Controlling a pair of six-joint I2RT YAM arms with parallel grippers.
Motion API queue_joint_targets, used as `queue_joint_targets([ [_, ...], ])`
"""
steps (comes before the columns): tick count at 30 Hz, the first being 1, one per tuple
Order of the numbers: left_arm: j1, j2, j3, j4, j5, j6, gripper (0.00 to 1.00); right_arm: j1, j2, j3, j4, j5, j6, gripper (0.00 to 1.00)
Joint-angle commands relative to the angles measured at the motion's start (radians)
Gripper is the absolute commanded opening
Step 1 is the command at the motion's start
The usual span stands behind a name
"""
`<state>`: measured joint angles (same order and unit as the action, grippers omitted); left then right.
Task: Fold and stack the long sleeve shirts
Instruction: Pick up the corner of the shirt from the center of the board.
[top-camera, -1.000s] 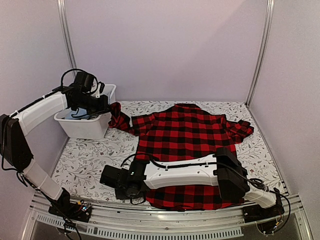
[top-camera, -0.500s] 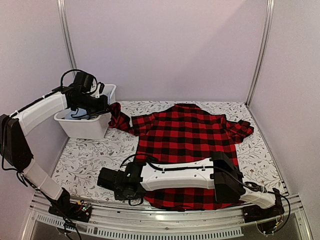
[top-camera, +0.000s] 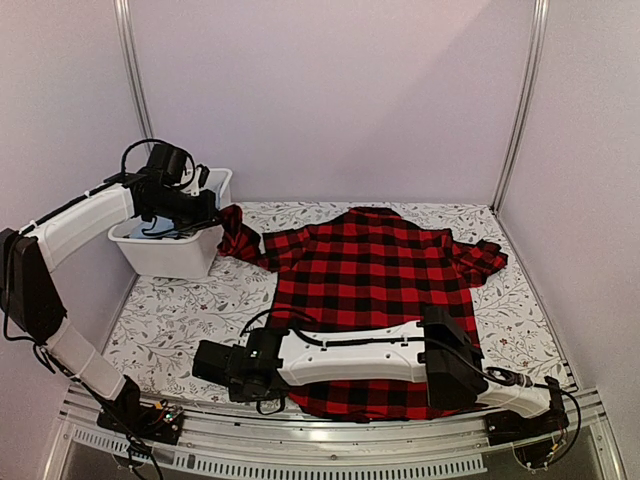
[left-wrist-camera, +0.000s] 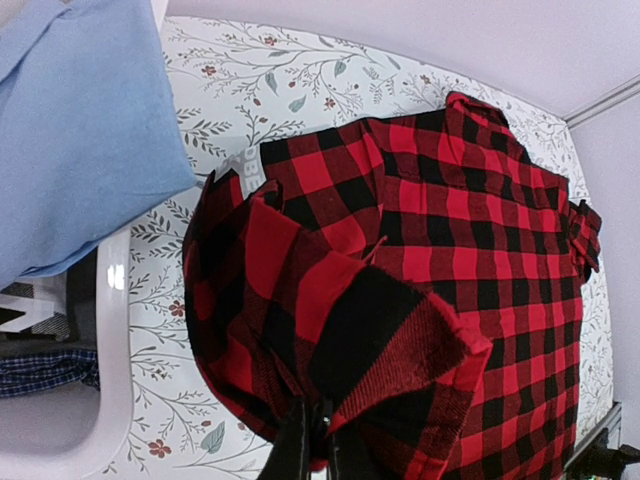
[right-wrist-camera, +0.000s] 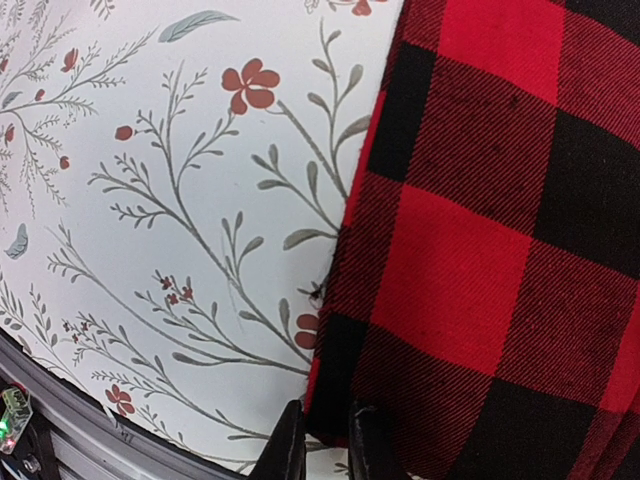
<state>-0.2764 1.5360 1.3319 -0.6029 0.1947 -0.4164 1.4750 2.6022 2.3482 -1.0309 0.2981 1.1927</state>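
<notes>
Nearest me, my right tool (right-wrist-camera: 325, 440) pinches the near left edge of the red-and-black checked shirt (top-camera: 370, 270), which lies spread on the tabletop (top-camera: 180, 310). Farther back, my left tool (left-wrist-camera: 315, 445) grips a sleeve (left-wrist-camera: 330, 330), lifted beside the white bin (top-camera: 170, 255).

Shirt (top-camera: 370, 270): red & black buffalo check, big squares; twill weave shows close up. Counter (top-camera: 180, 320): white cloth w/ grey-green leafy sprigs & small red flowers. Bin (top-camera: 170, 258), far left: plain white. Inside it, light blue cloth (left-wrist-camera: 80, 130) on top, dark navy check cloth (left-wrist-camera: 40, 365) lower down. Left arm (top-camera: 85, 215) & right arm (top-camera: 350, 355): white shells, black joints. Walls (top-camera: 330, 100) pale lilac, frame rails (top-camera: 130, 60) silver.
</notes>
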Motion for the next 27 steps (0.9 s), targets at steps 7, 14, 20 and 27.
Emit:
queue_joint_targets([
  [7, 0.016, -0.008, 0.0, 0.027, -0.003, -0.008, 0.0, 0.006, 0.108, -0.039, -0.138, -0.068, -0.022, 0.09],
  [14, 0.022, -0.007, 0.006, 0.038, 0.002, -0.015, 0.0, 0.003, 0.079, -0.043, -0.089, -0.081, -0.04, 0.0],
  [20, 0.027, 0.009, 0.061, 0.044, -0.005, -0.006, 0.0, -0.019, -0.05, -0.104, 0.043, -0.046, -0.065, 0.0],
  [27, 0.026, 0.066, 0.202, 0.086, 0.042, 0.0, 0.0, -0.045, -0.237, -0.247, 0.146, 0.019, -0.067, 0.0],
])
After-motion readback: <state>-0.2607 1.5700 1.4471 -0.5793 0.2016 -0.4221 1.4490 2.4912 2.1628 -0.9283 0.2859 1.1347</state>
